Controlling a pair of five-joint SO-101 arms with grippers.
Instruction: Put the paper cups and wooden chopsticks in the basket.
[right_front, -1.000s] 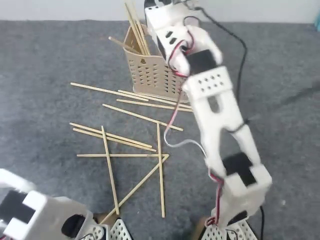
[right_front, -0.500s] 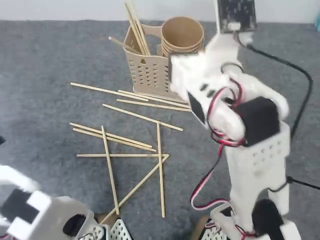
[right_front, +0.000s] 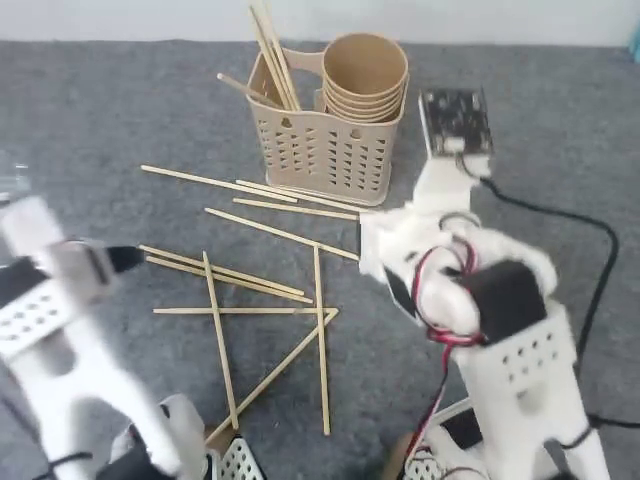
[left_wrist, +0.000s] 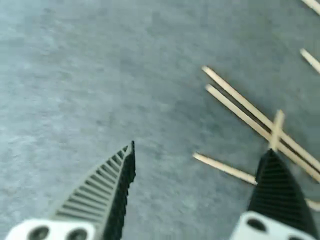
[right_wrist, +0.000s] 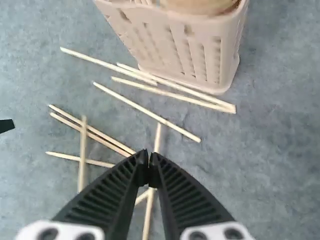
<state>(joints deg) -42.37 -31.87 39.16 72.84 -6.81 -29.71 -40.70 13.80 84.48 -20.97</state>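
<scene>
We see left claw (left_wrist: 200, 149) spread wide, empty, thin wooden chopsticks (left_wrist: 240, 99) beside its tip. Right claw (right_wrist: 148, 155) closed, empty; beige perforated plastic basket (right_wrist: 190, 50) holding stacked brown paper cups (right_front: 365, 70) ahead of it.

From my seat the table reads as bright and evenly lit, with soft light coming from above, so the grey mat (right_front: 100, 120) holds the same tone right across the high view. The chopsticks (right_front: 225, 272) throw only thin, faint shadows and the basket (right_front: 320, 150) a soft dark band along its base. The right arm's white shell (right_front: 520, 350) comes up brightest of all.
</scene>
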